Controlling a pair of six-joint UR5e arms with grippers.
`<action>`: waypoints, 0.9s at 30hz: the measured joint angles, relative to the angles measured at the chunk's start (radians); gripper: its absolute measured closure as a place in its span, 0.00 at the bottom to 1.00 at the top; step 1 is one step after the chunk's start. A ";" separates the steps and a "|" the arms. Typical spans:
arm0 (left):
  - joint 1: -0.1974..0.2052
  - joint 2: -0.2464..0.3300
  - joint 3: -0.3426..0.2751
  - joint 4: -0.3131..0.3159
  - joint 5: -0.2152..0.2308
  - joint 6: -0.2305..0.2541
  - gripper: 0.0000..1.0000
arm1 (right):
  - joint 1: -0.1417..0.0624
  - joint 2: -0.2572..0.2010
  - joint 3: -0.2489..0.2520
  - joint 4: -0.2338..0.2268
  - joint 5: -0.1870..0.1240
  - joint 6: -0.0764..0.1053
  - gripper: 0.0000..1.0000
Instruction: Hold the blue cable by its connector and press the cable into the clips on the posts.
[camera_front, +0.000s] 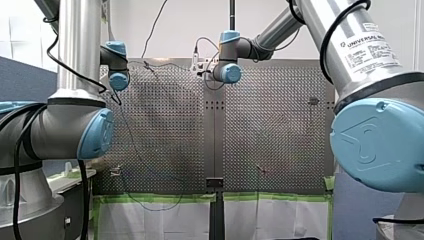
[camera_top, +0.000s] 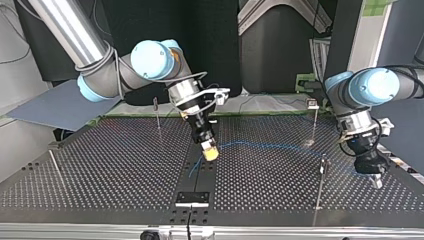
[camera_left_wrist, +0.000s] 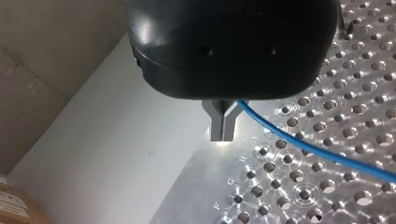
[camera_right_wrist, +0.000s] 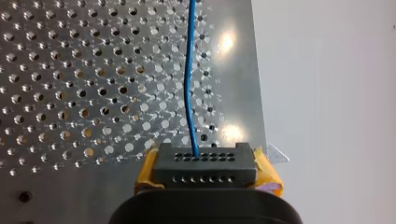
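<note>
A silver perforated metal table (camera_top: 100, 165), built of two panels joined along a plain central strip, seen in the top view. Four thin metal posts stand on it: near left (camera_top: 57, 170), far left (camera_top: 158, 117), far right (camera_top: 314, 122) and near right (camera_top: 320, 190). A small black rectangular plate (camera_top: 192, 198) sits on the strip at the near edge. A thin blue cable (camera_top: 270, 146) runs low across the right panel; contact with the surface cannot be told. Stamped letters (camera_left_wrist: 243, 159) mark an edge row of holes.
</note>
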 joint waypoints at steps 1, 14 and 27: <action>0.000 0.000 0.000 0.000 -0.001 0.000 1.00 | 0.001 0.000 0.000 0.000 -0.002 -0.002 1.00; -0.005 -0.001 -0.012 -0.020 -0.028 0.033 1.00 | 0.008 0.006 0.000 0.012 0.000 -0.015 1.00; -0.010 -0.053 -0.014 0.003 0.009 0.021 1.00 | -0.005 0.053 -0.002 0.029 0.028 -0.024 1.00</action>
